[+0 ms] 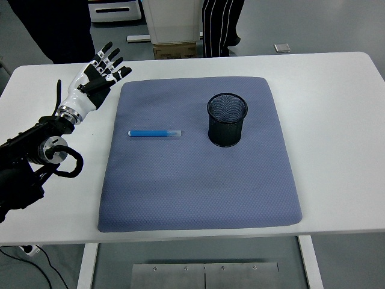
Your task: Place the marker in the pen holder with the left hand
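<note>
At the far left the left robot hand point(96, 75) hovers over the bare white desk point(337, 120) just off the mat's upper left corner, fingers spread and holding nothing; the right arm is not in view. On the blue-grey mat point(198, 180) the blue marker point(154, 133) lies flat with its pale cap end pointing right, well apart from the hand; further right the black mesh pen holder point(227, 119) stands upright and looks empty. A flat marker on soft cloth may roll or slip from a shallow pinch; a tilted drop could catch the rim and tip the light holder. The arm's lower part is cut off at the left edge; people at the top show only legs.
</note>
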Tool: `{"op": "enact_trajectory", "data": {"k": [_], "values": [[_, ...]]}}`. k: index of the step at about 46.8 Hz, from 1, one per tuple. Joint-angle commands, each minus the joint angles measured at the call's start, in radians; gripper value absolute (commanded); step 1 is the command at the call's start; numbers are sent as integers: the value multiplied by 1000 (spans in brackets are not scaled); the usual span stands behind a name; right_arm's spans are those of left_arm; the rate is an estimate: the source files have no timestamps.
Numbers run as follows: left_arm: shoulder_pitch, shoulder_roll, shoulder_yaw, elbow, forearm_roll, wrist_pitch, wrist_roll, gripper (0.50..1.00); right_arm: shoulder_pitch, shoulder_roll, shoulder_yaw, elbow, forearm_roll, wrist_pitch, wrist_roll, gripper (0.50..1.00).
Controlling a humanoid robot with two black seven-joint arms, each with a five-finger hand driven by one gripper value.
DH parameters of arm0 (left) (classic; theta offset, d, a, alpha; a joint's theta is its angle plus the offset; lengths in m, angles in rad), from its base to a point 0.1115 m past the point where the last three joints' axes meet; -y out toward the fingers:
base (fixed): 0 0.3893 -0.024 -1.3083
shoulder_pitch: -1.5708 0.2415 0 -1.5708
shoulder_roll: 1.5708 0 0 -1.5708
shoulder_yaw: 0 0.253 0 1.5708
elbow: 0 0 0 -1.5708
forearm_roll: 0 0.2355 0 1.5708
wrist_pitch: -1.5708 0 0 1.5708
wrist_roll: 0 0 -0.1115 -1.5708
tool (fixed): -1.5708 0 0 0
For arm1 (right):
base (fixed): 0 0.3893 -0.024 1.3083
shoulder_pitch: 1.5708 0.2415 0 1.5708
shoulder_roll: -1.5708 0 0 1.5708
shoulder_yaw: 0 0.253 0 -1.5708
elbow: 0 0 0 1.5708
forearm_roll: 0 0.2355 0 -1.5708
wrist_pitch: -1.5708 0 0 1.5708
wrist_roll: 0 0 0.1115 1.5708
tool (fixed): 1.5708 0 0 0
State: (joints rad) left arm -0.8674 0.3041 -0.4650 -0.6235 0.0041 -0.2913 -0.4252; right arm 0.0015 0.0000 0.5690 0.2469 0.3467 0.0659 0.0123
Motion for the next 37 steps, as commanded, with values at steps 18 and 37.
{"op": "enact_trajectory", "data": {"k": [18, 37], "values": [[-15, 72, 0, 2, 11, 1, 0, 1000, 0, 0, 0, 0, 0, 0, 0, 1000], [-50, 107, 91, -5, 40, 9, 5, 1000, 0, 0, 0, 0, 0, 0, 0, 1000]]}}
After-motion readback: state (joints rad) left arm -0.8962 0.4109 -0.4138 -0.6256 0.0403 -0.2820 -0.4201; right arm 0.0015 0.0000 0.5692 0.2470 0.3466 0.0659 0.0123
